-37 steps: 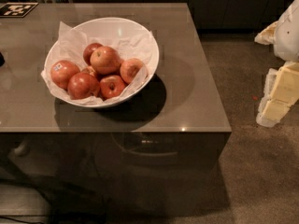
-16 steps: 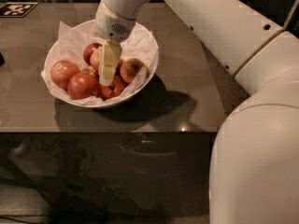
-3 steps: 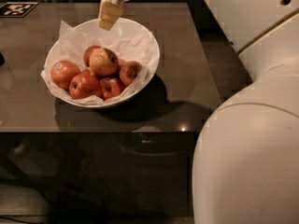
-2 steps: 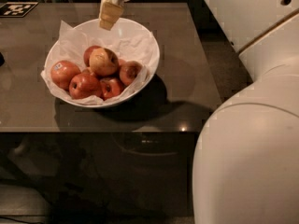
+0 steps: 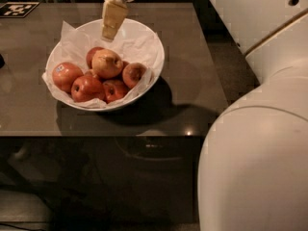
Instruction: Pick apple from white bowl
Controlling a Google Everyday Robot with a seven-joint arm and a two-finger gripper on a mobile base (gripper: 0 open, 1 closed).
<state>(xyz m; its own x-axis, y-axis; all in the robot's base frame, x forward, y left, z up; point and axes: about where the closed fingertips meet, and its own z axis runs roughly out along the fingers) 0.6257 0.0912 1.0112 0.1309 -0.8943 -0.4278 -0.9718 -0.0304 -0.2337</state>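
Change: we are seeing the gripper (image 5: 110,32) lifted out of the pile it was down in earlier, now hanging over the far rim of the white bowl (image 5: 160,57).
Gripper: we are seeing nothing in it; its width we cannot tell.
Apple: the apple (image 5: 107,63) is lying atop the red apples (image 5: 86,86), mid-bowl.
Bowl: it is sitting on the table (image 5: 192,81), left of centre.
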